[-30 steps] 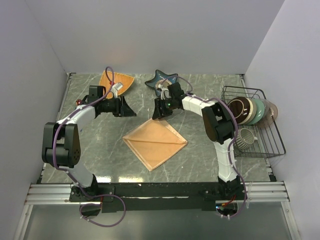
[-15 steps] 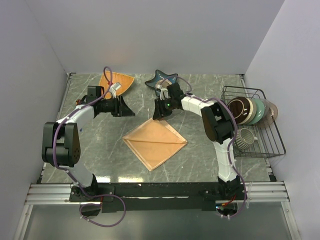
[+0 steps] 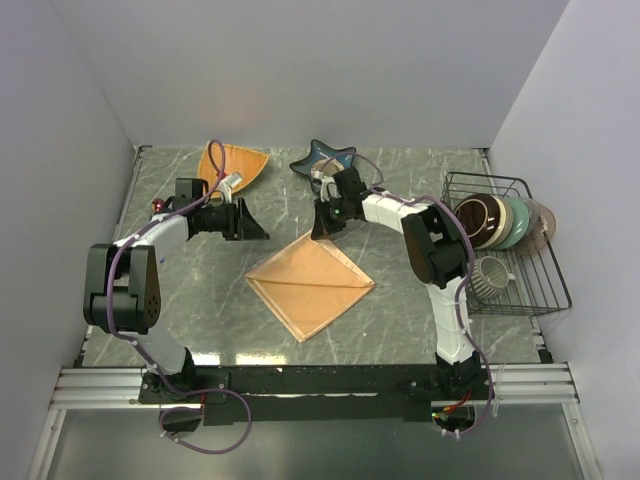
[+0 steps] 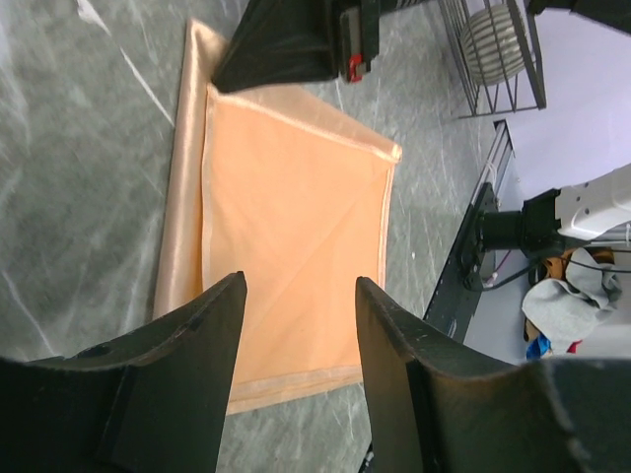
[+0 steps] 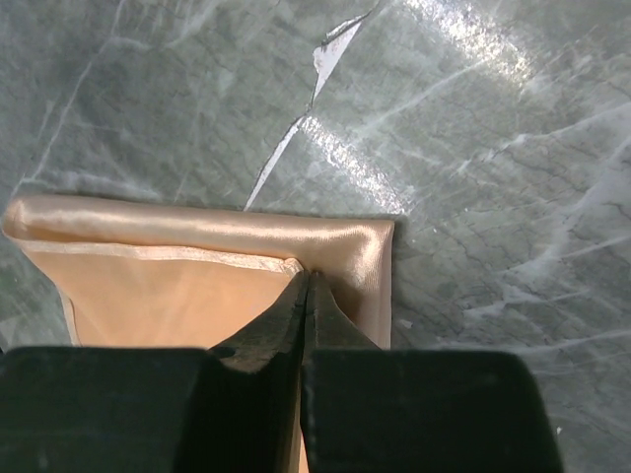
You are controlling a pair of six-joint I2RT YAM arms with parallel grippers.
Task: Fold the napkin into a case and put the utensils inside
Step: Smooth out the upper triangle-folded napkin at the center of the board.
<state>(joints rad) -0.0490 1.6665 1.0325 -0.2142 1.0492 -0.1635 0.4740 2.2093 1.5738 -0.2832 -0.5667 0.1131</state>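
1. right gripper: jaws fully closed, tips pressed together on the far corner of the napkin. They pinch the hemmed corner of its top layer.
2. Just past those tips the bottom layer sticks out as a shiny band, lying flat on the table.
3. left gripper: jaws partway apart, nothing between them. Its fingers hang above the table, clear of the cloth, and point across it toward the right gripper.
4. Top view: the right gripper sits on the napkin's far corner. The left gripper is off to the left of that corner, near the cloth but not touching it.
5. napkin: folded and flat, mid-table between the two arms. It lies as a diamond in the top view, with one crease running from the left corner to the right corner.
6. Left wrist view: the top layer is offset from the lower one, so a strip of lower layer shows along two edges.
7. Back of the table, behind the left gripper: orange dish, fan-shaped. Behind the right gripper: dark blue star-shaped dish. Both are apart from the napkin.
8. Right edge of the table: wire rack holding bowls stood on edge, with a ribbed cup in front of them. All of it is well apart from the napkin.
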